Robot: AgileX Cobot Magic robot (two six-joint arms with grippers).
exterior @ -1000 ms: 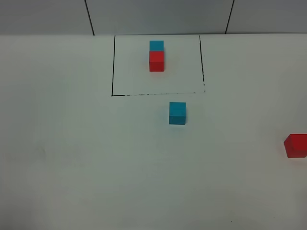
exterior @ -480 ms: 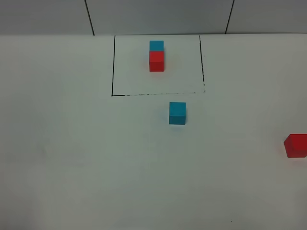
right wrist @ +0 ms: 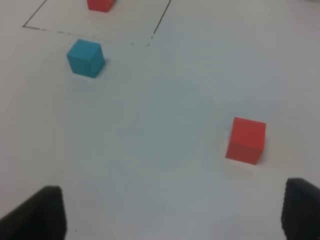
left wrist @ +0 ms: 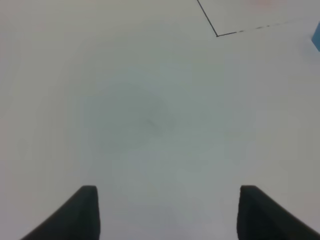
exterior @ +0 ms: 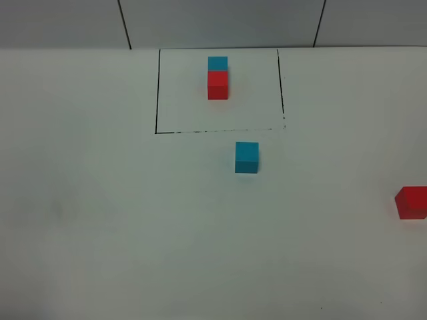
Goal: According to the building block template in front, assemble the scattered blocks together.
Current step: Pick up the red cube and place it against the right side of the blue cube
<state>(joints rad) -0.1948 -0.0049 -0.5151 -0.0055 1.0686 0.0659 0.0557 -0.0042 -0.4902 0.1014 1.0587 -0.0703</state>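
Observation:
The building block template sits at the back of the white table: a cyan-blue cube joined to a red cube inside a thin black drawn rectangle. Of the scattered blocks, the loose blue cube lies just in front of the rectangle, and the loose red cube lies at the far right edge. In the right wrist view, my right gripper stands open above bare table, short of the red cube and the blue cube. My left gripper is open over bare table. Neither gripper shows in the exterior high view.
The left wrist view catches a corner of the drawn rectangle and a sliver of the blue cube at its edge. A grey wall with dark seams rises behind the table.

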